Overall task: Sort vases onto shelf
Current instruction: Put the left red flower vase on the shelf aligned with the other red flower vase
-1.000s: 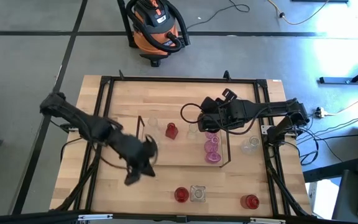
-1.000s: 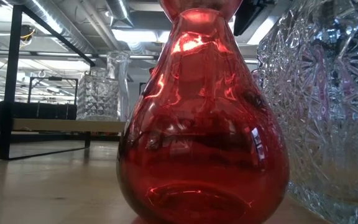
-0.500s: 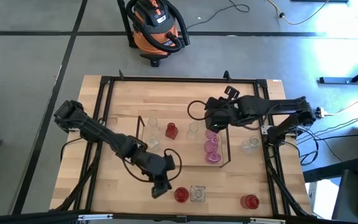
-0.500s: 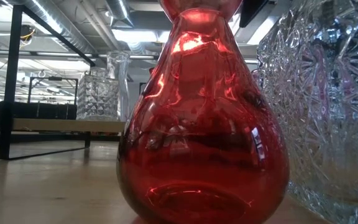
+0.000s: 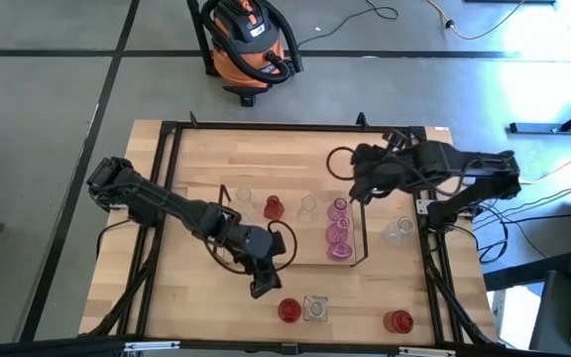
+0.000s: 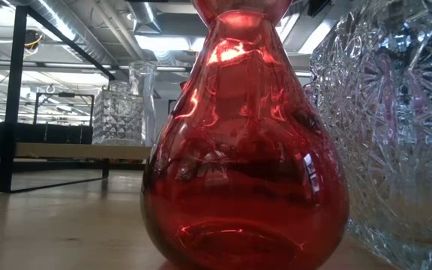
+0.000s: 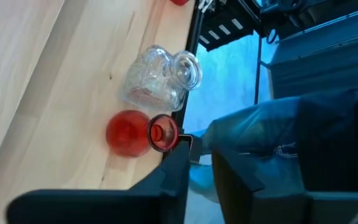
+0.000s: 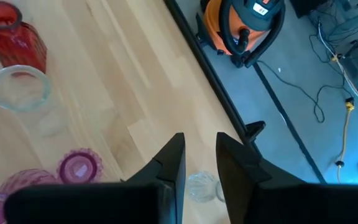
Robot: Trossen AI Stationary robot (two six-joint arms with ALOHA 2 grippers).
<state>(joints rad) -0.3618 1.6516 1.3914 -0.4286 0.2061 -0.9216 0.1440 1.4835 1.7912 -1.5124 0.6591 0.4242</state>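
The wire shelf [image 5: 363, 238] stands mid-table. On it are clear vases [image 5: 244, 198], a red one [image 5: 273, 207] and three pink ones [image 5: 339, 231]. A red vase [image 5: 288, 310] and a cut-glass jar [image 5: 314, 309] stand on their bases by the near edge, filling the low view [image 6: 242, 150]. My left gripper [image 5: 259, 291] hovers just left of that red vase [image 7: 132, 132], fingers narrowly apart [image 7: 199, 158], holding nothing. My right gripper [image 5: 356, 193] hangs by the shelf's right end, above the pink vases [image 8: 79, 168], narrowly open [image 8: 199, 149] and empty.
Another clear vase [image 5: 399, 231] stands right of the shelf, and a red vase [image 5: 398, 321] stands near the right front corner. A black frame [image 5: 171, 134] edges the table. An orange vacuum [image 5: 251, 45] sits on the floor beyond the far edge.
My left gripper has swung toward the table's right and near edge, arriving beside the red vase and the cut-glass jar. My right gripper has drawn back from the pink vases toward the right and far side. No vase has moved.
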